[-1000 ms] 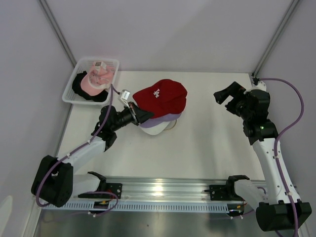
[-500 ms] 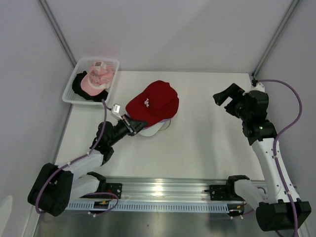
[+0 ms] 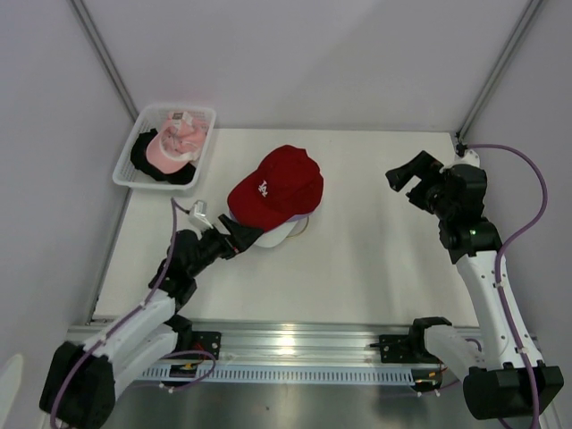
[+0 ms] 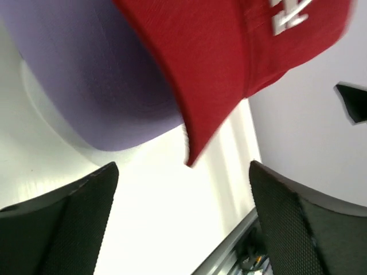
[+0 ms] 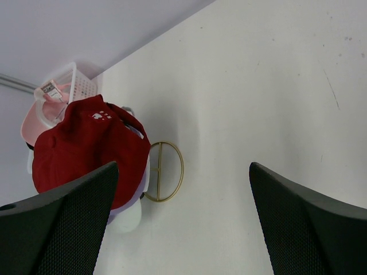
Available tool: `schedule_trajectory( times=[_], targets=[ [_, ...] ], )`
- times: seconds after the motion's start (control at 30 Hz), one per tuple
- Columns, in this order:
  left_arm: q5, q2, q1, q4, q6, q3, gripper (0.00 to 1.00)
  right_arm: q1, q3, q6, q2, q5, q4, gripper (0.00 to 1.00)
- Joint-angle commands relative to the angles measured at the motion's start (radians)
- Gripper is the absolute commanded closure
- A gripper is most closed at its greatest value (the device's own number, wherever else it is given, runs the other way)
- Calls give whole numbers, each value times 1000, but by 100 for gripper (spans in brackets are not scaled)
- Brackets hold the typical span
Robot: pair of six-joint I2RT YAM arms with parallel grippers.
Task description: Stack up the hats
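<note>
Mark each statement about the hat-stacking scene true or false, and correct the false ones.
1. The red cap lies on top of the lavender cap. True.
2. The left gripper is shut on the red cap's brim. False: its jaws stand wide open and grip nothing.
3. A pink cap lies in the white basket. True.
4. The right gripper holds a cap. False: it is open and empty, raised over the right side of the table.
5. The white basket stands at the table's near right corner. False: it stands at the far left corner.
</note>
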Motion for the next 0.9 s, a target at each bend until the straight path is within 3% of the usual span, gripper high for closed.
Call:
schedule_trajectory(
  times=[0.0,0.13,0.33,0.5,0.6,0.87],
  targets=[
    [-140,-194,17,-328,108,78,1,-2,-5,-7,-21,-13,4,1],
    [-87,-282,109,-416,136,102,0,-2,-15,1,-32,-19,12,0],
    [16,-177,221,-278,153,122,1,-2,-13,-7,-47,-19,0,0],
    [156,24,249,-123,138,191,16,-4,-15,-11,-65,0,-11,1],
    [187,46,249,-92,126,217,22,-2,-16,-11,-64,6,-20,0],
    [104,-123,249,-317,178,273,14,-2,-30,-8,-68,7,-19,0]
  ],
)
